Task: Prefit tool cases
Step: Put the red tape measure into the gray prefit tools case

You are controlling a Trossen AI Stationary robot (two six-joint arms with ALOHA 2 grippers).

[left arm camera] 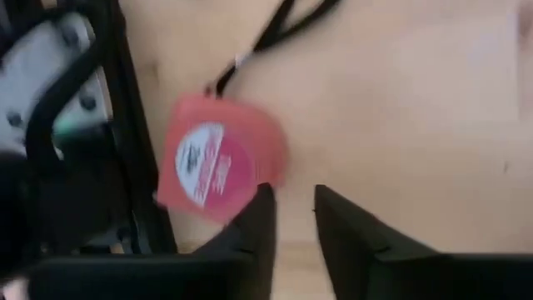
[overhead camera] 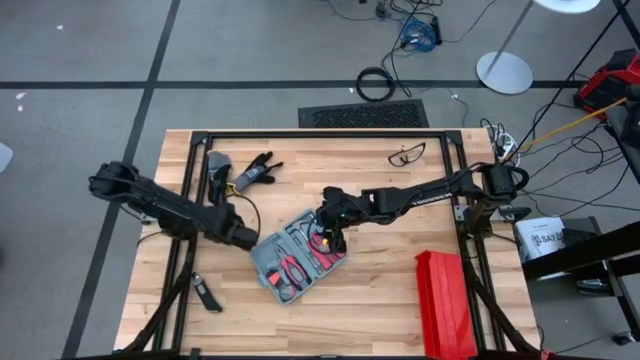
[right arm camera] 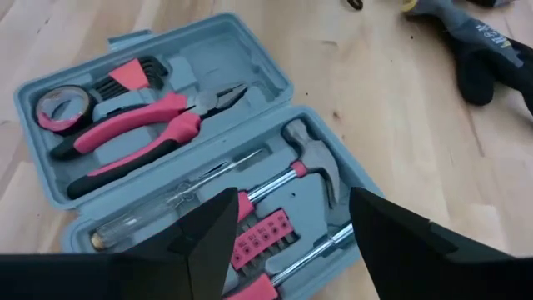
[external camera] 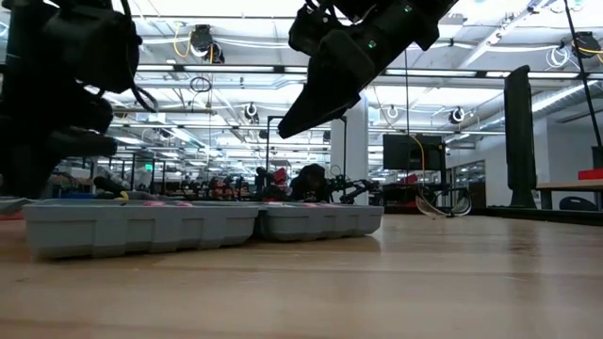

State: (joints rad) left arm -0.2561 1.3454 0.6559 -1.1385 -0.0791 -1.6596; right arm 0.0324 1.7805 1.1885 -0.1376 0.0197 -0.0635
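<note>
The tool case [overhead camera: 298, 258] lies open, both halves flat on the table, with pink-handled pliers [right arm camera: 137, 133], a hammer [right arm camera: 310, 154], a screwdriver and bits in its grey slots. My right gripper [right arm camera: 291, 208] hangs open above its far half, touching nothing; in the low view it [external camera: 311, 104] is well clear of the case [external camera: 203, 226]. My left gripper [overhead camera: 247, 240] points down at the table just left of the case. Its fingers stand slightly open with bare table between them [left arm camera: 291, 196]. A red tape measure [left arm camera: 218, 162] lies flat on the wood just beside one fingertip; I cannot tell whether they touch.
A long red ribbed box [overhead camera: 443, 300] stands at the near right. Dark gloves [overhead camera: 250, 172] and safety glasses [overhead camera: 405, 153] lie toward the far edge. A small black tool [overhead camera: 205, 292] lies near left. Black frame rails [overhead camera: 195, 200] run along the table's sides.
</note>
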